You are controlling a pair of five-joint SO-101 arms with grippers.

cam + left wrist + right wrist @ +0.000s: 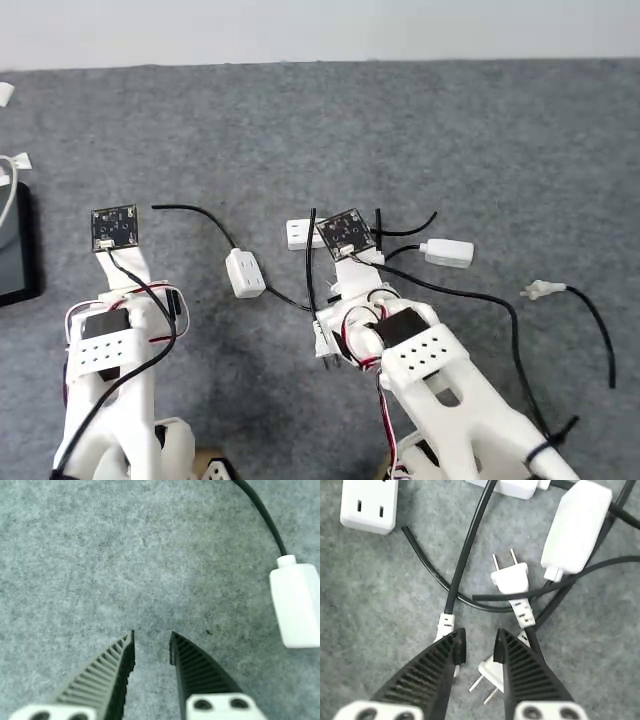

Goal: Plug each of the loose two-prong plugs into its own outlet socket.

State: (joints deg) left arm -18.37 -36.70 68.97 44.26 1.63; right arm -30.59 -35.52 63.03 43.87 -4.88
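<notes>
Your ribbed left jaws stand slightly apart over the fuzzy grey desk (pixel 100 555); right jaws likewise, above a flat-pronged white plug (pixel 489 674).

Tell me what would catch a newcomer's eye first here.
A tangle of black cords sprawls before the right arm. A loose two-prong plug lies just ahead of its open jaws. The left arm holds its open jaws above bare carpet beside a white socket block.
</notes>
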